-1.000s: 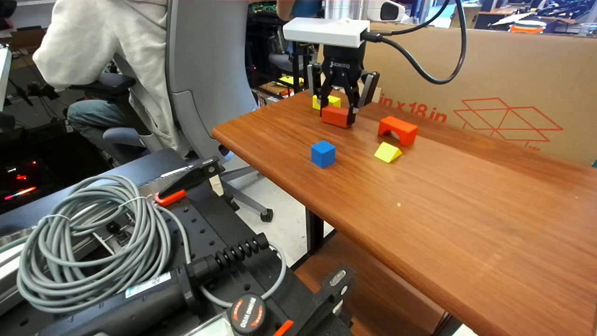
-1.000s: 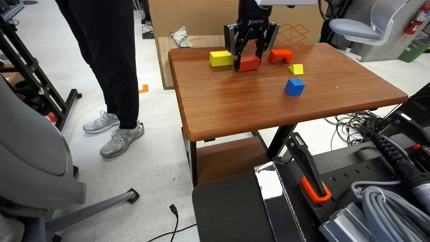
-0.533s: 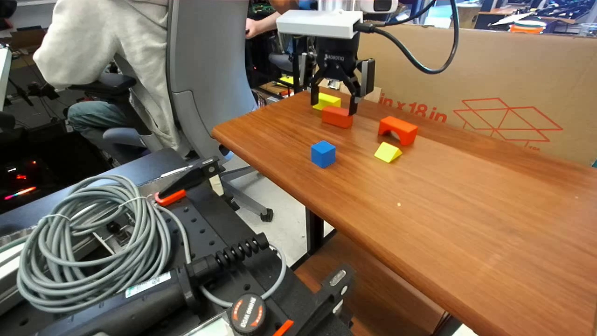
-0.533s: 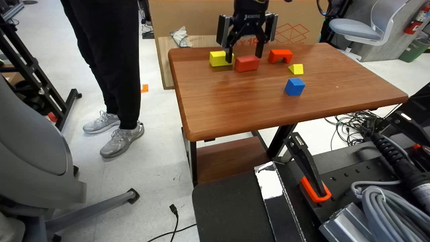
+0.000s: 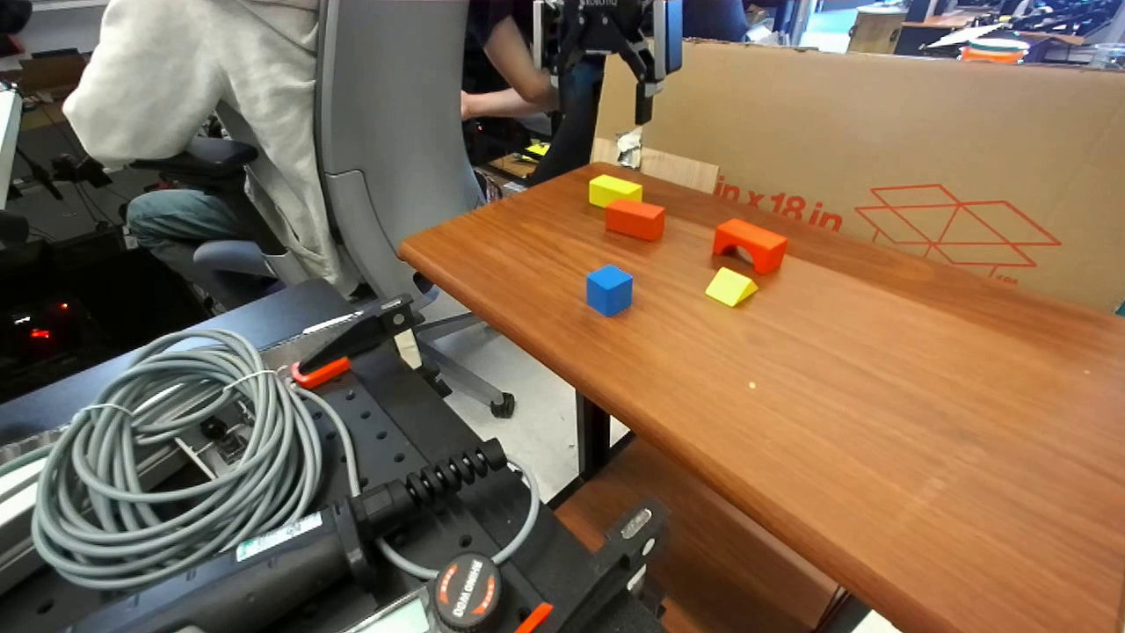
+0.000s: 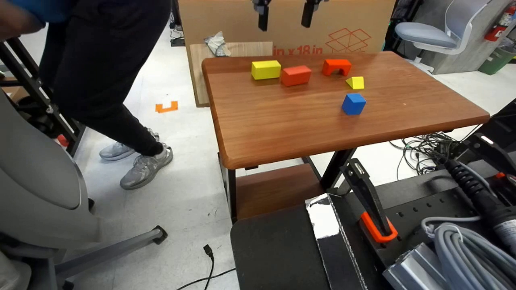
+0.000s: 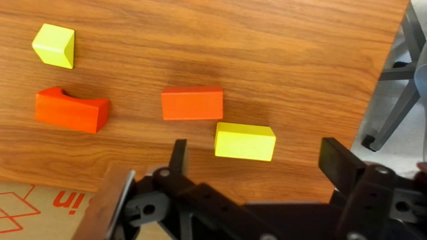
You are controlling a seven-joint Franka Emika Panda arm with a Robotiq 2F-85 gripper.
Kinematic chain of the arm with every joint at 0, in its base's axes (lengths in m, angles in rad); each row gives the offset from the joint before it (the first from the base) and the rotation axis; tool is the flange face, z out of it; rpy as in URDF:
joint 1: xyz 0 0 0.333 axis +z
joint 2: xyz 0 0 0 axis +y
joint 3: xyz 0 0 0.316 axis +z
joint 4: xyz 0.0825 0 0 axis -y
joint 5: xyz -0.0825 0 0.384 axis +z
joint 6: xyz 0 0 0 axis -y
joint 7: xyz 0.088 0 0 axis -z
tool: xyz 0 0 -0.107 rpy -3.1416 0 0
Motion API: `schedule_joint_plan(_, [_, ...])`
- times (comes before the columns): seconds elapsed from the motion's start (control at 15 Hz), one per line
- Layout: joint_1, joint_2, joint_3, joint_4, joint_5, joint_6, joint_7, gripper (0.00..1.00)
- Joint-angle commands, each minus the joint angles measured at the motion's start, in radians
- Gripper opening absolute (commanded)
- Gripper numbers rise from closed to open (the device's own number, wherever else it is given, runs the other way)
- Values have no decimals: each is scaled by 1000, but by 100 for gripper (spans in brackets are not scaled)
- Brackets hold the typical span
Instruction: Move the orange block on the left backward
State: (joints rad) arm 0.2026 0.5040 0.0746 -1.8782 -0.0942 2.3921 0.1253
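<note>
The orange block, a plain rectangular one, lies on the wooden table in both exterior views. A yellow rectangular block lies close beside it. Seen from the wrist, the orange block is left of and above the yellow block in the picture, a narrow gap between them. My gripper hangs well above the table, fingers wide apart and nothing held. In the wrist view the gripper stands open, with the yellow block below showing between its fingers.
On the table also rest an orange-red arch block, a yellow triangular block and a blue cube. A large cardboard sheet stands along the far edge. A person is beside the table.
The gripper opened, let go of the orange block and rose high above the table. The block stayed in place on the table. The person beside the table shifted position.
</note>
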Motion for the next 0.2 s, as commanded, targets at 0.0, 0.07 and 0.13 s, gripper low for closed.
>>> schedule_joint_plan(0.0, [2, -15, 1, -10, 0, -2, 4, 100])
schedule_joint_plan(0.07, [3, -26, 2, -19, -1, -2, 6, 100])
schedule_joint_plan(0.13, [3, -30, 2, -25, -1, -2, 7, 100])
